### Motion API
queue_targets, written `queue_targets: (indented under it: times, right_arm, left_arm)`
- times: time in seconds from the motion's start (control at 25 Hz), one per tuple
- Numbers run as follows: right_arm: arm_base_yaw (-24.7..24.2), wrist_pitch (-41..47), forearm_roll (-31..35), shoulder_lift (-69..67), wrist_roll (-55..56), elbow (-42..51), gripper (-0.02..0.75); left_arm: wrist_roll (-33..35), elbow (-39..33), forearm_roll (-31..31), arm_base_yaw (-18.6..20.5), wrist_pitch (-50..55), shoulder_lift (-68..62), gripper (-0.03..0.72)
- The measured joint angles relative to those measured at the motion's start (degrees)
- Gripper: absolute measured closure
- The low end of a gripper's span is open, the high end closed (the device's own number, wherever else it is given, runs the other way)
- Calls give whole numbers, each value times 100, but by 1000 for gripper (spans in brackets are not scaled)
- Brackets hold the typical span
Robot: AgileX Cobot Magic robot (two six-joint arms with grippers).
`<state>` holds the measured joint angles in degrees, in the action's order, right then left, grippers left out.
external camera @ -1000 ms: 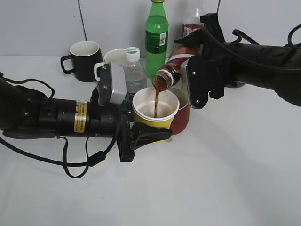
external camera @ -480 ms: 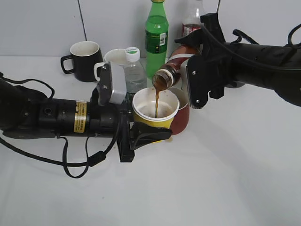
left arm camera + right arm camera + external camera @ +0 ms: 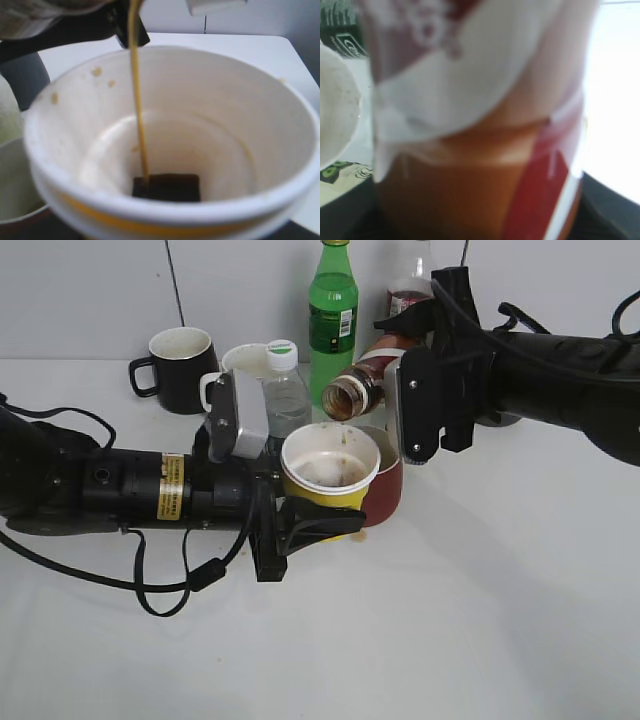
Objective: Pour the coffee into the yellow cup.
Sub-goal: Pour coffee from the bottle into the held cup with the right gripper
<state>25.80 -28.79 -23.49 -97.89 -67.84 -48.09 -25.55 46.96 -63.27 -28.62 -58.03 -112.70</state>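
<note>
My left gripper (image 3: 322, 523) is shut on the yellow cup (image 3: 330, 475) and holds it upright at mid table. The cup's white inside (image 3: 210, 125) is splashed, with a small dark pool of coffee (image 3: 167, 187) at the bottom. My right gripper (image 3: 412, 400) is shut on the coffee bottle (image 3: 368, 382), which lies nearly level with its open mouth just above the cup's far rim. The left wrist view shows a thin stream (image 3: 137, 100) falling into the cup; the exterior view shows only drops. The bottle (image 3: 480, 125) fills the right wrist view, brown liquid still inside. Both sets of jaws are hidden in the wrist views.
A red mug (image 3: 392, 492) stands against the cup's right side. Behind are a black mug (image 3: 180, 365), a white mug (image 3: 242, 362), a clear water bottle (image 3: 286, 395), a green bottle (image 3: 333, 315) and a red-labelled cola bottle (image 3: 408, 295). The left arm lies across the left of the table.
The coffee bottle has tipped back towards level and its mouth has risen a little. The steady stream in the exterior view has thinned to drops. The cup and left arm have not moved.
</note>
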Motion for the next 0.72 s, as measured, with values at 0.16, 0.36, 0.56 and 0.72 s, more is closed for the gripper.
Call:
queue_targets:
  times: [0.16,0.36,0.56,0.72]
  right_arm:
    - [0,0,0,0,442,0,235]
    - [0,-359,168,0,1607,0,235]
    - [0,-714,820,0,3114,0,235]
    - [4,-744,1605,0,4346,21,235]
  left_arm:
    - [0,0,143,0,0,0,318]
    - [0,0,403,53,1,11,318]
    - [0,0,436,354,127,232,318]
    - [0,0,468,617,321,362,318]
